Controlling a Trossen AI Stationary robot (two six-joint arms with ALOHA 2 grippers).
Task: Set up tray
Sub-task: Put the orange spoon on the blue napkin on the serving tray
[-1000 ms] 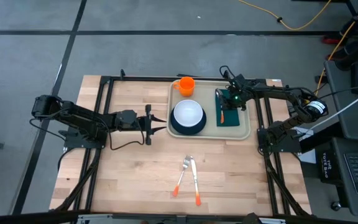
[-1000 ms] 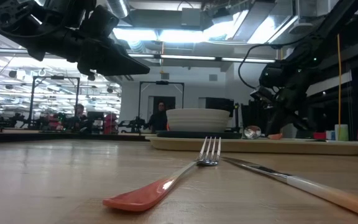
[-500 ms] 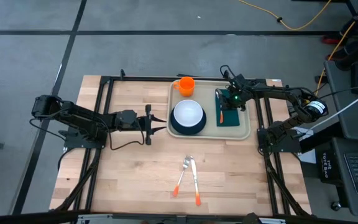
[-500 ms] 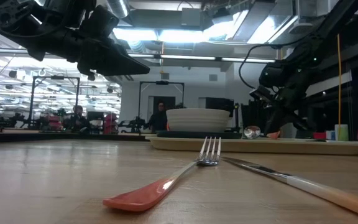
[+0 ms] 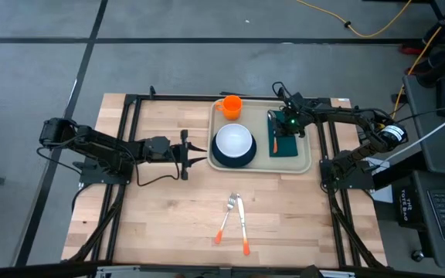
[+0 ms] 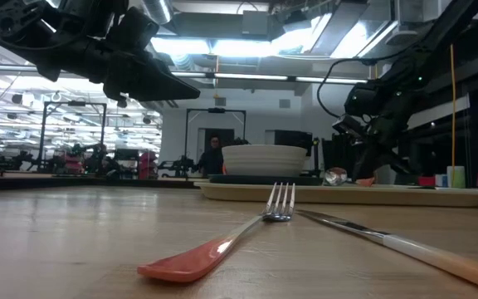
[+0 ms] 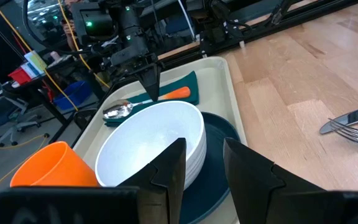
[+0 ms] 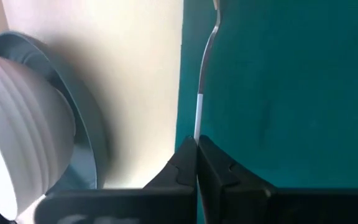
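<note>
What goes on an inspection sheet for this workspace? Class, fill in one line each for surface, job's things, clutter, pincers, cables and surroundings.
Surface: wooden table, bare across its left half.
Job's things: tray holds a cup, a bowl on a plate, and a spoon on a napkin.
Clutter: fork and knife lie on the table in front of the tray.
Pincers: left pincer open, beside the tray's left edge; right pincer shut, over the napkin at the spoon's handle.
Cables: yellow cable on the floor.
Surroundings: a person far behind the table.
</note>
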